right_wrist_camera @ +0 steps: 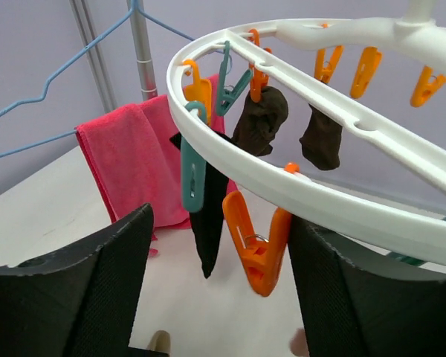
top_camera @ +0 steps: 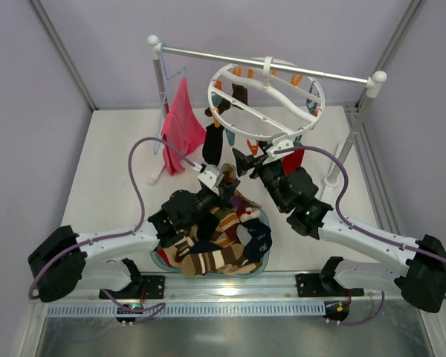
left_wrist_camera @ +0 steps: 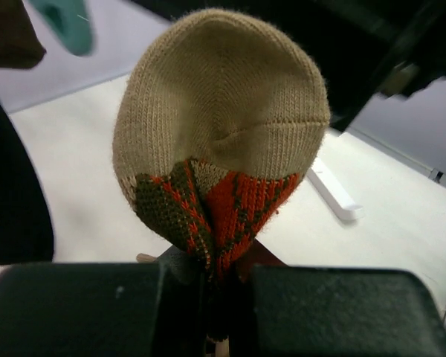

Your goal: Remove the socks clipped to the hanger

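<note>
The white round hanger [top_camera: 267, 104] hangs from the rail. My left gripper [left_wrist_camera: 223, 297] is shut on a tan sock with an orange and olive pattern [left_wrist_camera: 219, 149], pinched at its patterned end; in the top view this gripper [top_camera: 224, 181] is just below the ring's near edge. My right gripper [right_wrist_camera: 221, 219] is open, its fingers on either side of an empty orange clip [right_wrist_camera: 256, 249] under the hanger rim [right_wrist_camera: 320, 197]. A black sock [right_wrist_camera: 208, 223] hangs from an orange clip [right_wrist_camera: 192, 167]. Two dark brown socks [right_wrist_camera: 260, 123] hang further back. A red sock [top_camera: 296, 156] hangs at the ring's right.
A basket [top_camera: 160, 260] heaped with striped and patterned socks sits between the arms. A pink cloth [top_camera: 180, 123] and a light-blue wire hanger [right_wrist_camera: 44, 89] hang at the rail's left end. The metal rail [top_camera: 282, 71] stands on white posts [top_camera: 360, 111].
</note>
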Robot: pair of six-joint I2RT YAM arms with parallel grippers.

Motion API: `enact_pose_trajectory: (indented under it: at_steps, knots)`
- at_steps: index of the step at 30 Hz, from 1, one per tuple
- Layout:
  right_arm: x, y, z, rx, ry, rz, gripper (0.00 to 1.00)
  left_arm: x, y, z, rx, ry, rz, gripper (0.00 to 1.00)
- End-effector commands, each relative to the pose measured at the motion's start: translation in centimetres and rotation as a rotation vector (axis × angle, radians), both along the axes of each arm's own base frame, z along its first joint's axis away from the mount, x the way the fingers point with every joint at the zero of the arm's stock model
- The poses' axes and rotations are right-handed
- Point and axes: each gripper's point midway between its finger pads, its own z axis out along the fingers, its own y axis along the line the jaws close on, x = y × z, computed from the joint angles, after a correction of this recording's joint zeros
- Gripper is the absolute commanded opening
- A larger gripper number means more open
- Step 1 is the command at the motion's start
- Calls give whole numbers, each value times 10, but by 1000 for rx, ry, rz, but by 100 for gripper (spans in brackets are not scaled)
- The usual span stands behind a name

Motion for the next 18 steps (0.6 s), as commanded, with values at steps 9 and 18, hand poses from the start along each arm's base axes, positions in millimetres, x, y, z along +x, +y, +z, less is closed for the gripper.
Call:
enact_pose_trajectory:
  at_steps: [9,18]
  knots:
    - [-18,-22,20,90,-67,2,92,-37,37,65,-40,-74,86,0]
    - [-39,-34,-5,83,-51,57,100,-75,45,93,-36,-88,82,0]
